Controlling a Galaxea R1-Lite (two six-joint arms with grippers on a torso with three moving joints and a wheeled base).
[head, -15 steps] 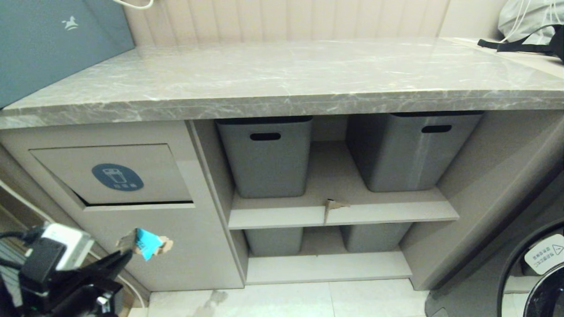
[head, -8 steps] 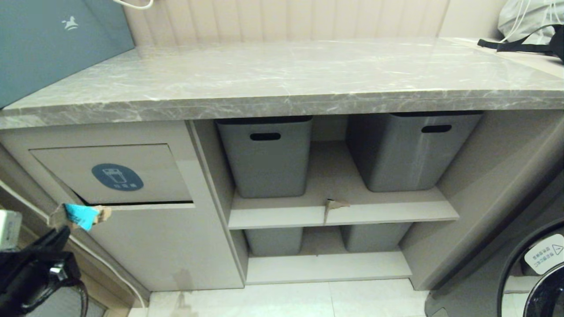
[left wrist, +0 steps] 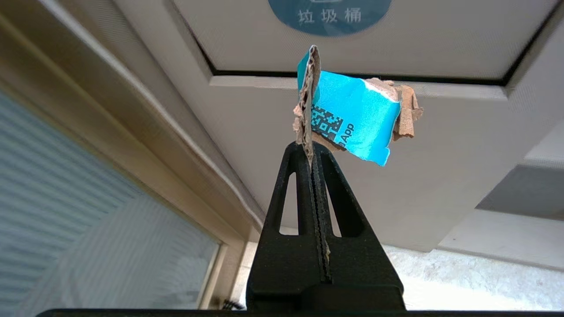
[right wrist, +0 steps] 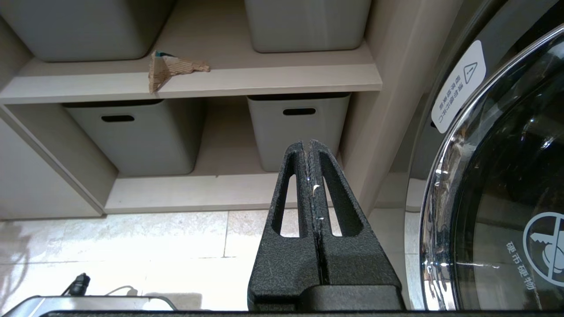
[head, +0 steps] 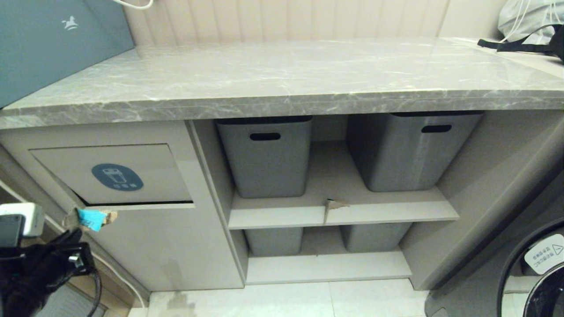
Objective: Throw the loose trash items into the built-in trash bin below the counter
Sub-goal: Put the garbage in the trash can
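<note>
Below the lower left corner of the beige, squarish cabinet-front trash flap (head: 112, 174) with its blue oval bin sticker (head: 117, 177), the crumpled brown paper with the bright teal-blue patch (head: 91, 219) is held clamped between the closed black fingers of the left gripper (head: 77, 231). Compared with a second ago, this scrap has been carried leftward and upward across the cabinet front: first seen low and toward the middle of the panel below the flap, it is now found just under the dark gap along the flap's bottom edge. From this it is judged that the approach to the bin is nearly complete, and that the flap must next be pushed inward and the paper let go. The flap itself has not been moved.

Under the glossy grey-beige marble-look counter slab (head: 282, 83), the folded tan-brown cardboard piece (head: 333, 204) is left unchanged on the front of the upper shelf (head: 396, 211), between the grey plastic tubs (head: 266, 156). The right gripper (right wrist: 311, 152) is kept beside the washing machine door, pressed closed on nothing.
</note>
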